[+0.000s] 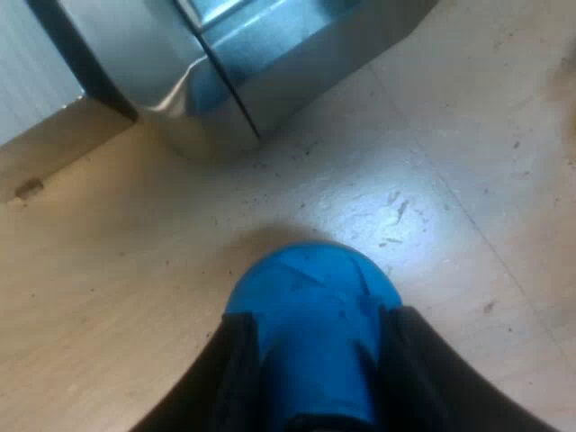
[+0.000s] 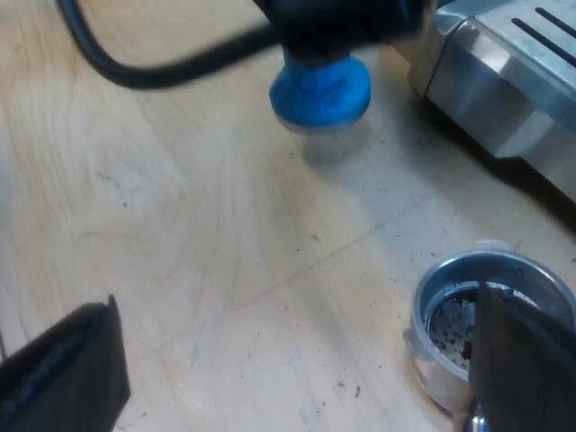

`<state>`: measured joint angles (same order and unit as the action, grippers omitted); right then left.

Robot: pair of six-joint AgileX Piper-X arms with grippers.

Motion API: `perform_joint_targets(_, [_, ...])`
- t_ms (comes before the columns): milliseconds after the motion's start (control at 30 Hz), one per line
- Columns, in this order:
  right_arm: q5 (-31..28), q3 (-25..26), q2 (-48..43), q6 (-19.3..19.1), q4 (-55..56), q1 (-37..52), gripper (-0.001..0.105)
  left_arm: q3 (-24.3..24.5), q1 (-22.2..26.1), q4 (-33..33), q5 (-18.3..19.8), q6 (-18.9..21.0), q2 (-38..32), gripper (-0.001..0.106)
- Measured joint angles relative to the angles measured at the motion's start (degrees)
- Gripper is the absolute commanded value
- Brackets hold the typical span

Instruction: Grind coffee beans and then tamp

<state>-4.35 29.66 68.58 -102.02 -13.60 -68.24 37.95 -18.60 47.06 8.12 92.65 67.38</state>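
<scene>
Clamping a smooth domed blue tamper [image 1: 310, 288], left gripper [image 1: 319, 328] sits near the shiny steel espresso machine [image 1: 225, 81]; right gripper [image 2: 297, 346] gapes wide.

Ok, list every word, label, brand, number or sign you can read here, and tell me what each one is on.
None: no readable text anywhere.
The blue tamper in the left hand: plain, no marking.
The espresso machine: bare metal, no brand or label visible.
The metal holder: no lettering.
The table: only specks and scratches.
</scene>
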Motion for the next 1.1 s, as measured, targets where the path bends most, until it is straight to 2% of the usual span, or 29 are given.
perform_joint_targets(200, [0.0, 0.0, 0.0, 0.0, 0.0, 0.0, 0.079, 0.0, 0.0, -2.1, 0.0, 0.0, 4.9, 0.000])
perform_joint_targets(333, [0.0, 0.0, 0.0, 0.0, 0.0, 0.0, 0.079, 0.0, 0.0, -2.1, 0.0, 0.0, 5.4, 0.001])
perform_joint_targets(367, [0.0, 0.0, 0.0, 0.0, 0.0, 0.0, 0.079, 0.0, 0.0, -2.1, 0.0, 0.0, 5.4, 0.004])
perform_joint_targets(433, [0.0, 0.0, 0.0, 0.0, 0.0, 0.0, 0.079, 0.0, 0.0, -2.1, 0.0, 0.0, 5.4, 0.015])
perform_joint_targets(533, [0.0, 0.0, 0.0, 0.0, 0.0, 0.0, 0.079, 0.0, 0.0, -2.1, 0.0, 0.0, 5.4, 0.047])
perform_joint_targets(567, [0.0, 0.0, 0.0, 0.0, 0.0, 0.0, 0.079, 0.0, 0.0, -2.1, 0.0, 0.0, 5.4, 0.062])
perform_joint_targets(600, [0.0, 0.0, 0.0, 0.0, 0.0, 0.0, 0.079, 0.0, 0.0, -2.1, 0.0, 0.0, 5.4, 0.073])
perform_joint_targets(667, [0.0, 0.0, 0.0, 0.0, 0.0, 0.0, 0.079, 0.0, 0.0, -2.1, 0.0, 0.0, 5.4, 0.082])
perform_joint_targets(900, [0.0, 0.0, 0.0, 0.2, 0.0, 0.0, 0.079, 1.1, 0.0, 0.6, -0.4, 0.0, 5.0, 0.084])
perform_joint_targets(1033, [0.0, 0.0, 0.0, 2.2, 0.0, 0.0, 0.079, 2.3, 0.0, 1.3, -1.2, 0.0, 3.2, 0.084])
perform_joint_targets(1100, [-0.4, 1.3, -1.4, 2.2, 2.2, 0.0, 0.079, 3.0, 0.0, 2.5, -2.7, -0.1, 1.6, 0.084])
